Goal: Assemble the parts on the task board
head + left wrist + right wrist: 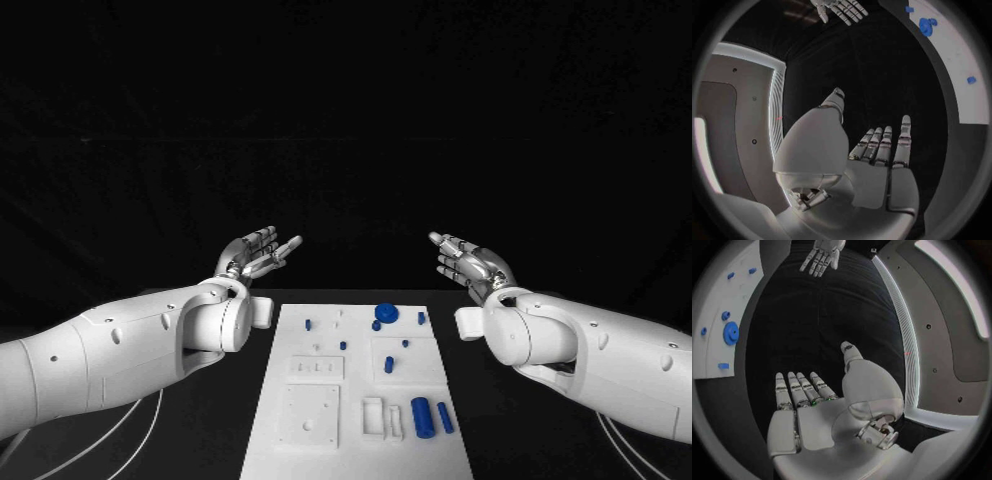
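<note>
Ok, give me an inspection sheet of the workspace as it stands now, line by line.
Surface: black table, dark all round.
Job's things: white task board between the arms; blue gear at its far end, blue cylinder and slimmer blue pin at its near end.
Clutter: nothing seen.
Hands: left hand and right hand raised beyond the board, fingers apart, holding nothing.
Cables: pale cables under the left arm.
Surroundings: dark backdrop.

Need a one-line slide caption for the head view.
Both hands, left and right, open above the task board.
</note>
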Robot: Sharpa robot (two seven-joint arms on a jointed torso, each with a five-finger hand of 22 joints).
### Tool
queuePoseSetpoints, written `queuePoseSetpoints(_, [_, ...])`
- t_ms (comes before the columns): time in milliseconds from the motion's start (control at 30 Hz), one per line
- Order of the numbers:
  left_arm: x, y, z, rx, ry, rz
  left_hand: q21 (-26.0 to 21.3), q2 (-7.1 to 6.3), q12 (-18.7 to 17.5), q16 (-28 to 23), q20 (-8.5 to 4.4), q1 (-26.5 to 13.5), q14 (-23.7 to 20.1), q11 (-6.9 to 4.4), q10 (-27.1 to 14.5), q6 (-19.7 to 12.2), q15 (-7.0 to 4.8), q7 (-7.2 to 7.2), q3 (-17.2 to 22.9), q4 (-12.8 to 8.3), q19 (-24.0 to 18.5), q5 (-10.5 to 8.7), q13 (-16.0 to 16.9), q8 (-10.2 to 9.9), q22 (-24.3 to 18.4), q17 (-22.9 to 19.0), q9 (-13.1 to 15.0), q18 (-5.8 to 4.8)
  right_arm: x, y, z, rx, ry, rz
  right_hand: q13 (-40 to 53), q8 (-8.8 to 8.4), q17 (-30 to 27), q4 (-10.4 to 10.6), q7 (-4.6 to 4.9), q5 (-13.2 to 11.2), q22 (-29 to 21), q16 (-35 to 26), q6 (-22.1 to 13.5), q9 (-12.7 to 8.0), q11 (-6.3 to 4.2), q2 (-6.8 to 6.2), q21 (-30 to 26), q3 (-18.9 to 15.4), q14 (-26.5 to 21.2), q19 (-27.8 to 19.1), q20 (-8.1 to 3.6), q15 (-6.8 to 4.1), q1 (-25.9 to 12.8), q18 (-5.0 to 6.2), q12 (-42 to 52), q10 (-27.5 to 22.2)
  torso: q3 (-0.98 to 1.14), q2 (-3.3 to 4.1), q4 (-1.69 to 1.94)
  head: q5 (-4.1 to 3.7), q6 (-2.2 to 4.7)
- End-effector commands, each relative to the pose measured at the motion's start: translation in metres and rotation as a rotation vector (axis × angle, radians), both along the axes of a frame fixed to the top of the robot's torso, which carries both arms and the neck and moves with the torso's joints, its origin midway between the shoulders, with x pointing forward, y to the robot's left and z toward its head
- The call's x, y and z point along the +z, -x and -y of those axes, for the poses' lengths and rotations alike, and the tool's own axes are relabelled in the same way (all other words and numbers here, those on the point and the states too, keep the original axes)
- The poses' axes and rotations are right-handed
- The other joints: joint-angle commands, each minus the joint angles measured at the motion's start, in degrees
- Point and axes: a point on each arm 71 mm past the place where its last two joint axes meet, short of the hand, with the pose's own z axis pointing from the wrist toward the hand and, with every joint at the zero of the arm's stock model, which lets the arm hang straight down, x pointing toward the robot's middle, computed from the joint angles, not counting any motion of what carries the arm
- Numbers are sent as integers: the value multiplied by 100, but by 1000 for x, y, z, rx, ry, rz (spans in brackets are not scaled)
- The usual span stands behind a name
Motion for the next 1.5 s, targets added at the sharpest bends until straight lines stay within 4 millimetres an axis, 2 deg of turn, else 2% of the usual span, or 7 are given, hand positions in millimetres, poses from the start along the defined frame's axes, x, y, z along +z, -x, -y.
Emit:
queuePoseSetpoints(33, [-1, -2, 5, -67, 51, -50, 43, -30, 38, 38, 36, 273, 107, 16, 103, 85, 12, 19, 22, 76, 142, 51, 13, 39, 17, 15, 12, 120, -2, -3, -7, 193, 10, -93, 19, 39, 16, -202, 406, -7, 17, 39, 148, 16, 39, -43, 49, -29, 178, 75, 78, 52, 397, 128, 38, 178, 0, 1, 1, 0, -1])
queuePoseSetpoints(300, [-1, -2, 5, -67, 51, -50, 54, 4, 42, 43, 35, 260, 189, 38, 171, 130, 22, 45, 30, 52, 224, 42, 16, 43, 24, 20, 15, 133, 0, -9, -2, 234, 25, -122, 37, 56, 34, -500, 379, -161, 32, 57, 428, 32, 32, -198, 73, 97, 503, 245, 41, 65, 773, 129, 56, 516, 0, 1, 1, 0, -1])
queuePoseSetpoints(567, [-1, -4, 1, -100, 61, -44, 304, 639, 109, 168, -3, -165, 2195, 246, 1871, 1271, 154, 263, -12, -893, 1232, 22, 89, 102, 123, 112, 70, 364, 3, -22, 12, 208, 162, 11, 133, 164, 148, -1074, 195, -187, 189, 173, 2558, 132, -135, -160, 487, 385, 2853, 2407, -241, -80, 1240, 191, 150, 2706, -4, -3, 5, 73, -54])
queuePoseSetpoints(733, [1, -2, -4, -104, 57, -36, 812, 980, 163, 293, -740, -179, 3928, 179, 3750, 3297, 89, 225, -222, -1339, 2066, 33, 153, 207, 249, 223, 215, -154, 6, -25, 11, 222, 318, 99, 184, 215, 262, -1466, 10, -190, 247, 259, 4138, 209, -485, -88, 875, 779, 4642, 3783, -684, -537, 1193, 110, 196, 4388, -12, 34, -5, 102, -70])
queuePoseSetpoints(967, [12, 1, -8, -187, 80, -7, 1500, 1201, 171, 977, -1421, -107, 5110, -209, 4828, 3867, -456, 1, -215, -1428, 2875, 39, 157, 206, 564, 492, 236, -505, 13, -28, 1, 278, 674, 208, 181, 222, 577, -1565, -107, -25, 391, 515, 4503, 235, -752, -377, 1452, 1417, 6298, 5270, -1388, -1142, 980, 80, 201, 4948, -40, 147, 25, 77, -66])
queuePoseSetpoints(1200, [33, 6, -6, -268, 92, 41, 1958, 1175, 171, 1179, -1543, 30, 5165, -228, 4820, 3913, -527, -3, -154, -1631, 2729, 47, 155, 206, 861, 654, 222, -569, 28, -27, -15, 370, 923, 311, 187, 219, 1951, -1555, -180, -98, 829, 2037, 4641, 233, -892, -633, 2263, 1637, 6709, 6220, -1844, -1465, 1010, 62, 205, 5152, -103, 341, 146, -29, -37])
queuePoseSetpoints(1500, [55, 14, 1, -316, 100, 82, 2206, 1135, 171, 1181, -1519, -16, 5120, -208, 4772, 3870, -512, 16, -181, -1804, 2519, 22, 155, 205, 1021, 685, 222, -548, 38, -24, -33, 431, 1209, 401, 186, 214, 3641, -1525, -199, -206, 1872, 3675, 4676, 241, -883, -986, 3428, 2506, 6544, 6184, -1860, -1477, 778, 252, 197, 5050, -199, 582, 371, -162, 5])
